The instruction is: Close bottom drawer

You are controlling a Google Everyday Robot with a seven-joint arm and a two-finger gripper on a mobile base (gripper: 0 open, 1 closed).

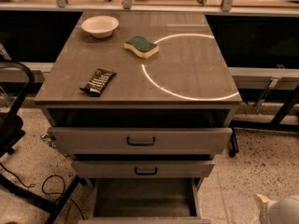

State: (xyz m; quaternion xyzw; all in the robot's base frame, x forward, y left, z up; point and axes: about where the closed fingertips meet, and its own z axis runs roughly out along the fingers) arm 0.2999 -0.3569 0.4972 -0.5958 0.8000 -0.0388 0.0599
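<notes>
The gripper [279, 211] shows only in the bottom right corner of the camera view, cut off by the lower and the right edge alike. The part in sight is a pale, grey-white rounded body, smooth and domed on top. At its upper left a small cream-coloured tip stands out, pointing up and to the left. From that tip the body swells rightward and downward into the corner. It sits low in the view and well off to the right. The arm behind it lies beyond the edge, so its pose cannot be told
</notes>
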